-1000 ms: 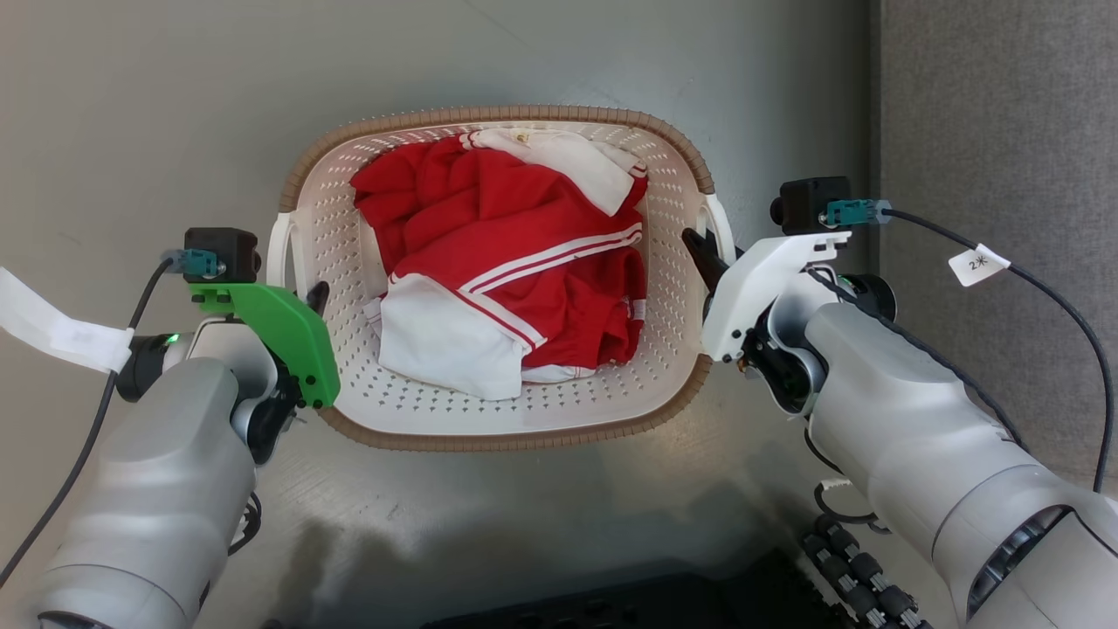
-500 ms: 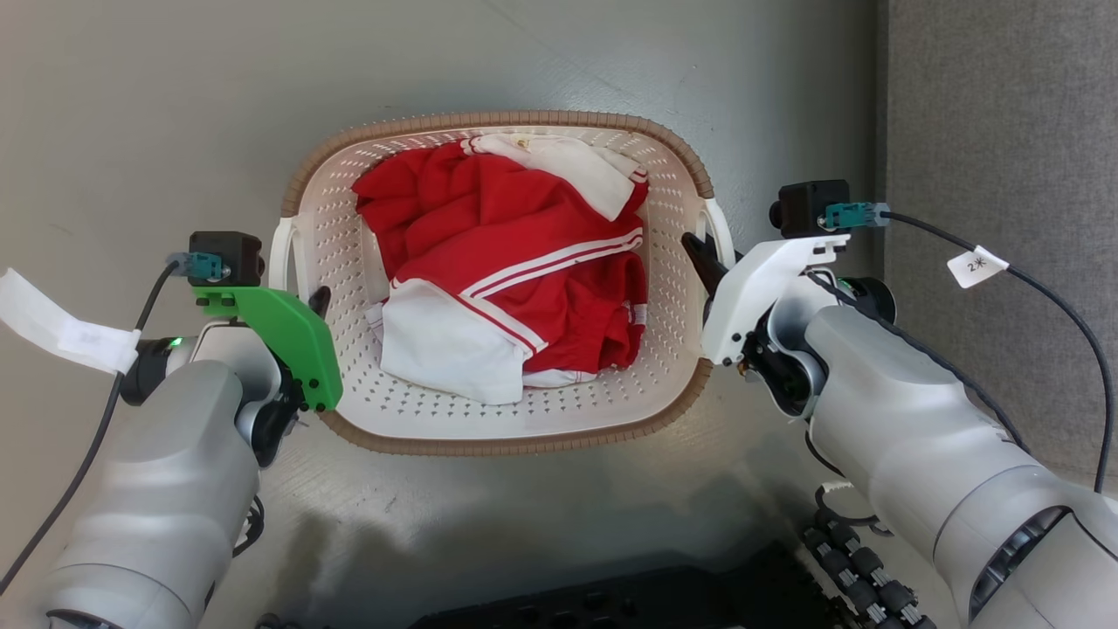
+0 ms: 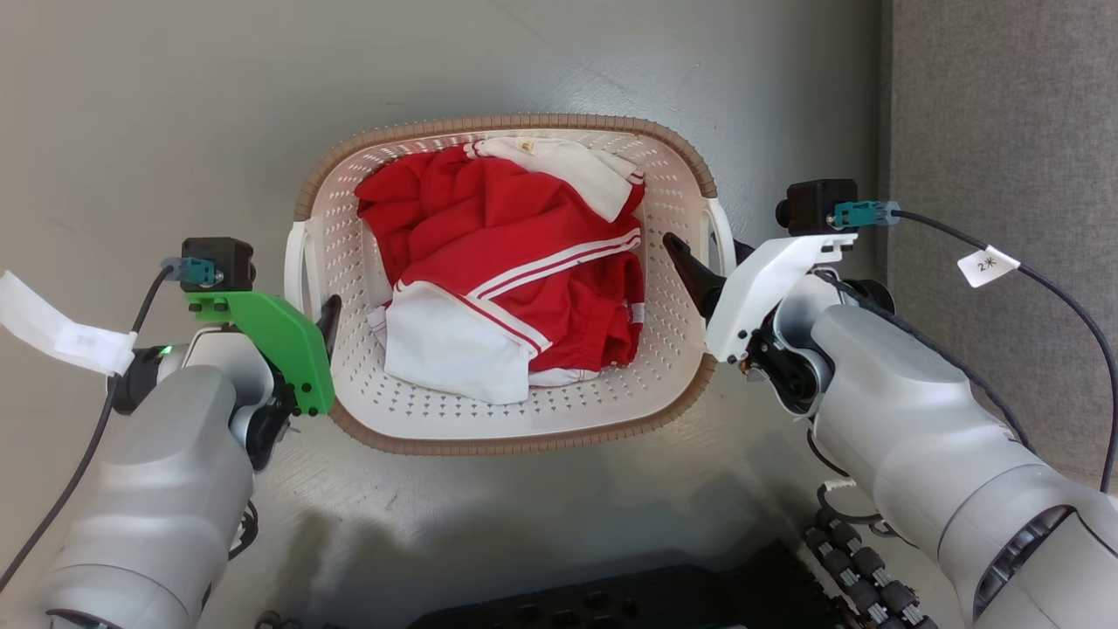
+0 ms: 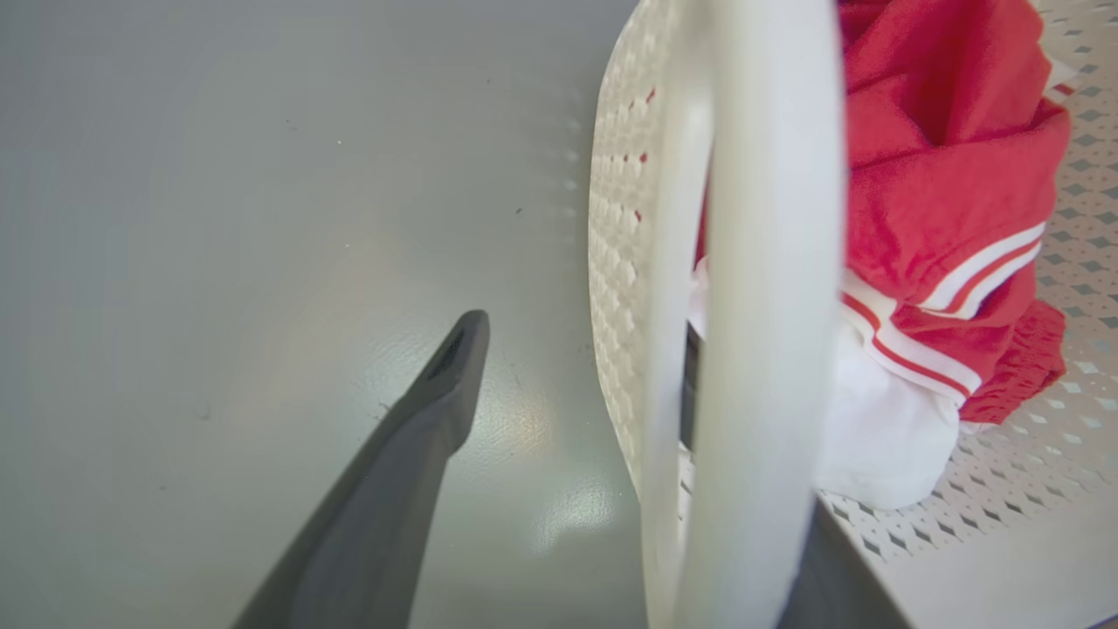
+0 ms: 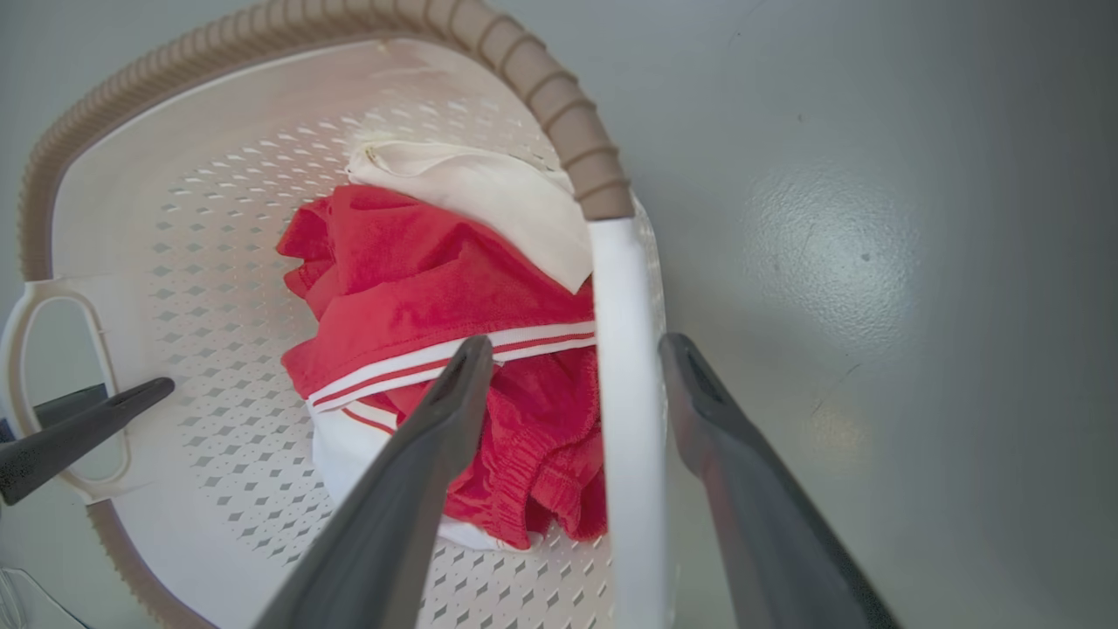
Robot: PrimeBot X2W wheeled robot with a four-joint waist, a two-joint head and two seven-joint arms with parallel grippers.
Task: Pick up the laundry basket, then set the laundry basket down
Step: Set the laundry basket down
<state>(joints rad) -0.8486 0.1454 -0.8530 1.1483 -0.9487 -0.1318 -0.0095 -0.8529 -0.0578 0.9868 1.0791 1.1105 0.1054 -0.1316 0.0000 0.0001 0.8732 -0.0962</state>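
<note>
The laundry basket, cream perforated plastic with a brown rim, sits on the grey floor holding red and white clothes. My left gripper is open astride the basket's left handle. One finger stays well outside the basket wall, and the other is mostly hidden behind the handle. My right gripper is open around the right handle, with one finger over the clothes, one outside, and a gap on each side. The right wrist view also catches a left finger at the far handle.
A grey carpeted strip runs along the right side. The robot's black base lies at the bottom edge. Cables with paper tags trail from both wrists. Smooth grey floor surrounds the basket.
My right gripper's inner finger has swung inward away from the handle, so the jaws are wider. The head view has shifted slightly. The basket stays on the floor.
</note>
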